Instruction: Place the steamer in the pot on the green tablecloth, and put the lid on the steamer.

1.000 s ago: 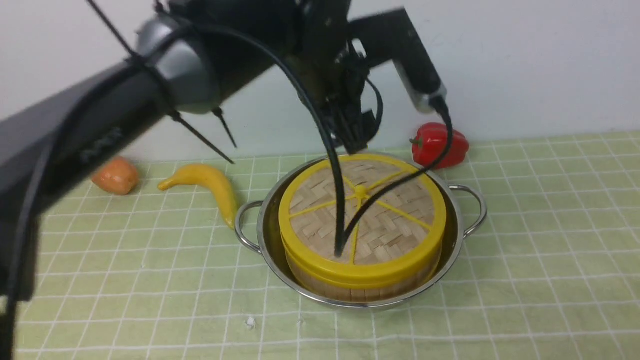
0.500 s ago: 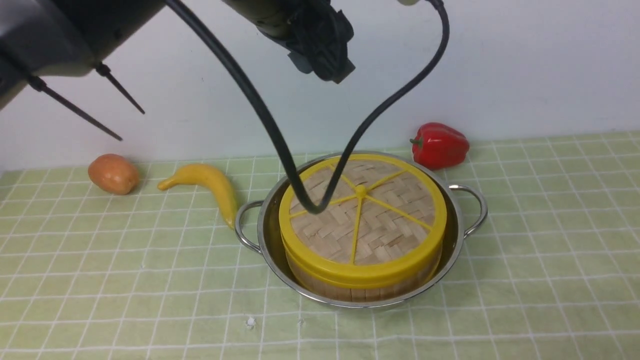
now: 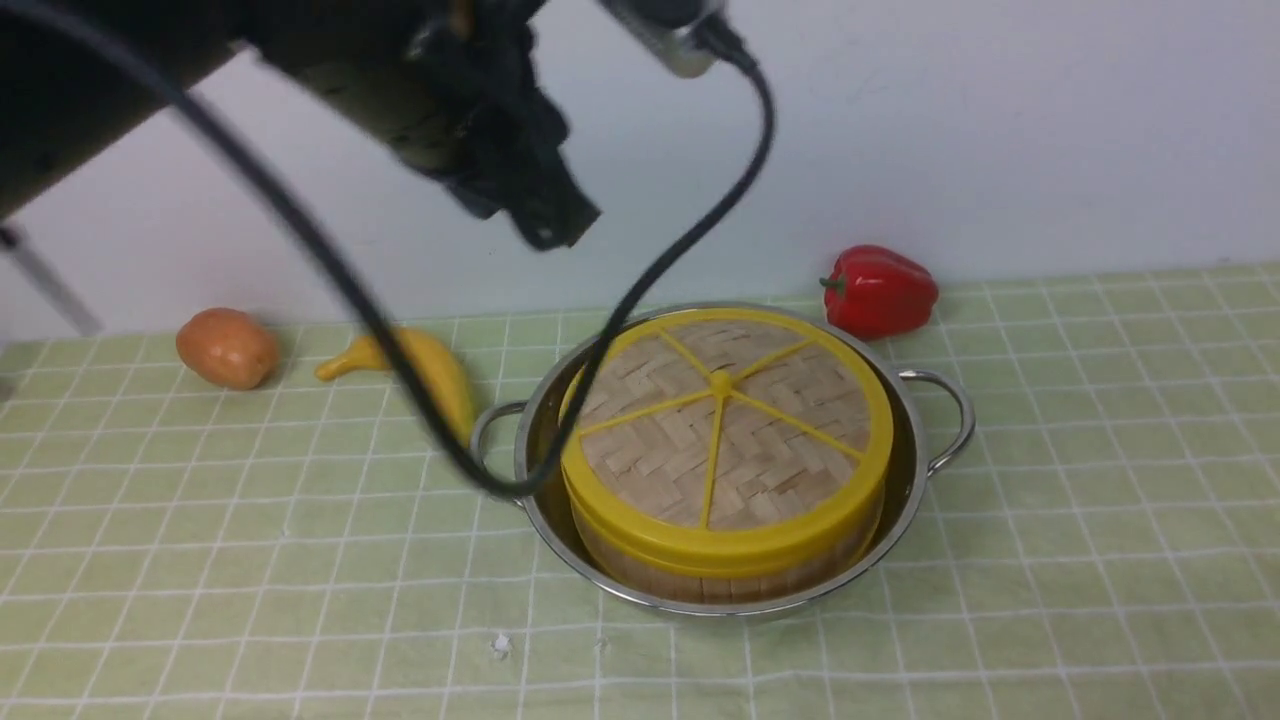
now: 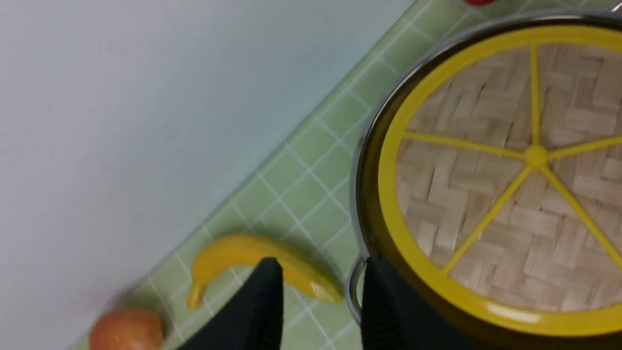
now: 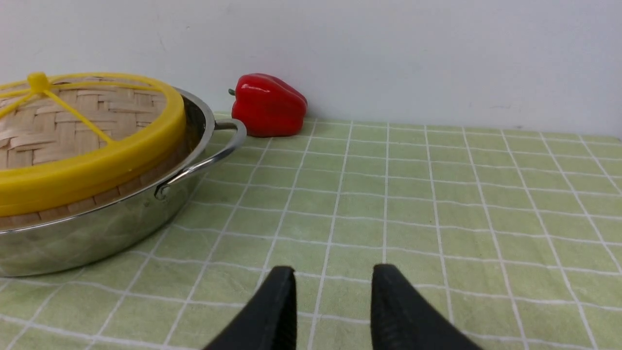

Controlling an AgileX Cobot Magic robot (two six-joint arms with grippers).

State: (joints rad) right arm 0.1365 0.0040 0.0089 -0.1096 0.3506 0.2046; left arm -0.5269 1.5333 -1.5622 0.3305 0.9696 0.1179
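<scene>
left pincer [image 3: 545, 215]: raised above pot [image 3: 905, 480] | empty, fingers apart

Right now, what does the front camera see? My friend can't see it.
A flat woven-bamboo lid with yellow spokes sits on a bamboo steamer inside a shiny steel pot on a green checked tablecloth. A blurry black left gripper hangs above, holding nothing. A red pepper lies behind, a yellow banana and orange fruit to the left.

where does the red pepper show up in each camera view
Front view: red pepper at the wall, behind the pot's right handle.
Left wrist view: only a red sliver at the frame edge.
Right wrist view: pepper against the wall beyond the pot handle.
Shared landmark: the lid.
</scene>
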